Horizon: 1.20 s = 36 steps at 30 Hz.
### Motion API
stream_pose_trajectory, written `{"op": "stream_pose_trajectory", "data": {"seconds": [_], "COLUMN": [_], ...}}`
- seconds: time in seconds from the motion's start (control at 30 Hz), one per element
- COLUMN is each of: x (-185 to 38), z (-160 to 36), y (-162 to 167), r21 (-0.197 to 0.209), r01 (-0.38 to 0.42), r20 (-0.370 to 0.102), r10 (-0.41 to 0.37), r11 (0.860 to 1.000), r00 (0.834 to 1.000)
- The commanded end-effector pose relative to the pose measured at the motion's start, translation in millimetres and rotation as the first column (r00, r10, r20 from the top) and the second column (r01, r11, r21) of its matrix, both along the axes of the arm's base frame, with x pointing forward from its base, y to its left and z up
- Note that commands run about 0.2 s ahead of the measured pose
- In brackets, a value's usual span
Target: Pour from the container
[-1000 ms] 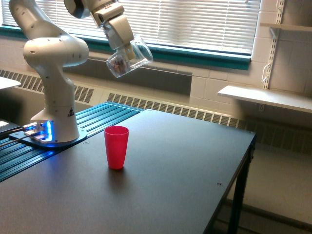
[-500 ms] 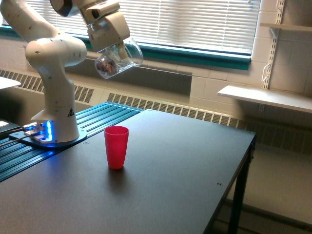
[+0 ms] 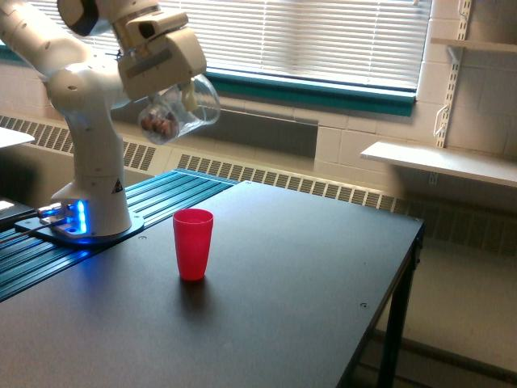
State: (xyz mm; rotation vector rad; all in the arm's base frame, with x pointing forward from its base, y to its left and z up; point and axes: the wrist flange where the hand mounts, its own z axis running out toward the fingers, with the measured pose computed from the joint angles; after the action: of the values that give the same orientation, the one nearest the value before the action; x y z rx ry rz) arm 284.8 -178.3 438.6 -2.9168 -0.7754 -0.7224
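While held high above dark table [image 3: 307, 267], container [image 3: 178, 111] hangs tilted, nearly on side, brownish pieces gathered at lower end toward exterior view's left. Gripper [image 3: 187, 95] clamped on its clear wall, fingers mostly hidden behind plastic. Red cup [image 3: 193, 243] upright on table, well below container, slightly toward exterior view's right. Arm base [image 3: 90, 212] glows blue.
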Motion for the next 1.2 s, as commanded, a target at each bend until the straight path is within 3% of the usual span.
{"op": "stream_pose_trajectory", "data": {"seconds": [0.03, 0.3, 0.4, 0.5, 0.73, 0.83, 0.97, 1.13, 1.2], "x": [1.3, 0.5, 0.3, 2.9, 10.6, 15.3, 22.0, 30.7, 34.6], "z": [-19.4, -59.9, -74.6, -79.2, -81.5, -83.6, -93.4, -102.9, -106.0], "y": [-15.5, -30.9, -34.1, -29.3, -23.2, -20.9, -15.3, -10.0, -10.1], "r21": [-0.030, -0.048, -0.037, -0.050, -0.114, -0.168, -0.188, -0.257, -0.273], "r01": [-0.119, -0.215, -0.248, -0.298, -0.385, -0.431, -0.511, -0.590, -0.610], "r20": [-0.011, -0.059, -0.073, -0.090, -0.071, -0.073, -0.131, -0.157, -0.155], "r10": [0.118, 0.212, 0.245, 0.293, 0.379, 0.425, 0.494, 0.569, 0.592], "r11": [0.992, 0.975, 0.968, 0.953, 0.916, 0.887, 0.839, 0.765, 0.744], "r00": [0.993, 0.975, 0.967, 0.952, 0.923, 0.902, 0.859, 0.807, 0.791]}}
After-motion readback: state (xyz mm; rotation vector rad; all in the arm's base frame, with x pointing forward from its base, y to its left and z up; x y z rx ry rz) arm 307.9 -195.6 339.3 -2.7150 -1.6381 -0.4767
